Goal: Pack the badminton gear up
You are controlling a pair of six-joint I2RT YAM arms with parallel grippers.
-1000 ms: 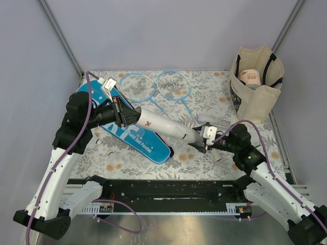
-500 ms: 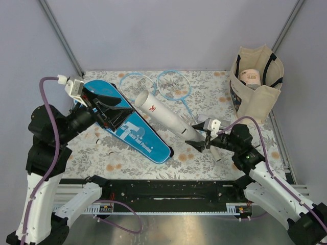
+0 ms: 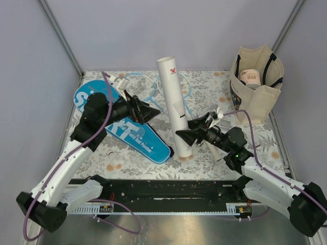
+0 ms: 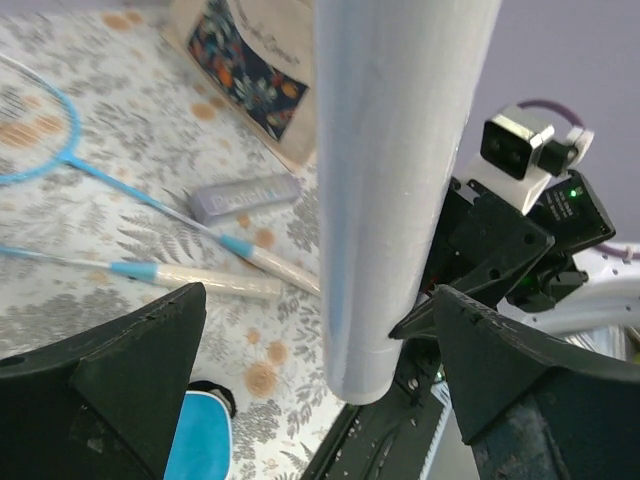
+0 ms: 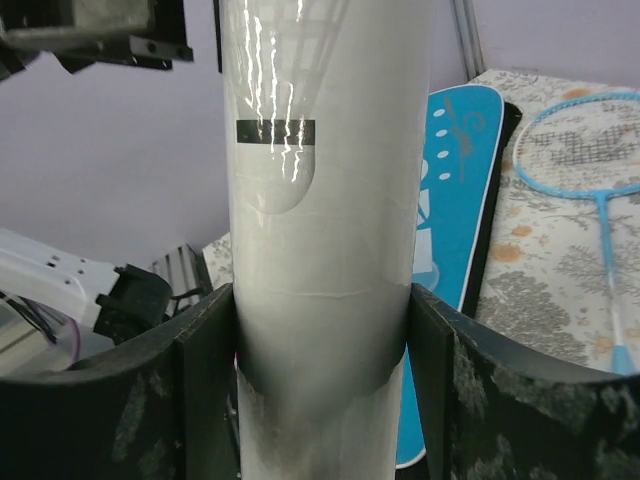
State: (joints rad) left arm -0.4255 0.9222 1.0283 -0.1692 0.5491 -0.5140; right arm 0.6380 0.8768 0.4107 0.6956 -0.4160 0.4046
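The right gripper [image 3: 185, 136] is clamping the white tube [image 3: 172, 102] low on its body. In the right wrist view its 2 black fingers [image 5: 200, 390] are pressing against opposite sides of the tube. The tube is being held nearly upright over the middle of the table [image 3: 214, 87], leaning slightly, with its bottom end in the air well above the flowered cloth and its top rising well above both arms.

The left gripper [image 3: 152, 110] is hovering just to the left of the tube with its jaws spread wide. In the left wrist view the tube is beyond its fingertips, so nothing is being touched.

The blue cover [image 3: 130, 133] is lying flat on the left part of the table, under the left arm. The 2 rackets [image 4: 190, 280] are lying on the cloth behind the tube, blue heads toward the far edge and white handles pointing toward the right arm. A small grey box [image 4: 245, 197] is lying near the handles. The beige tote [image 3: 260, 97] is standing open at the far right corner.
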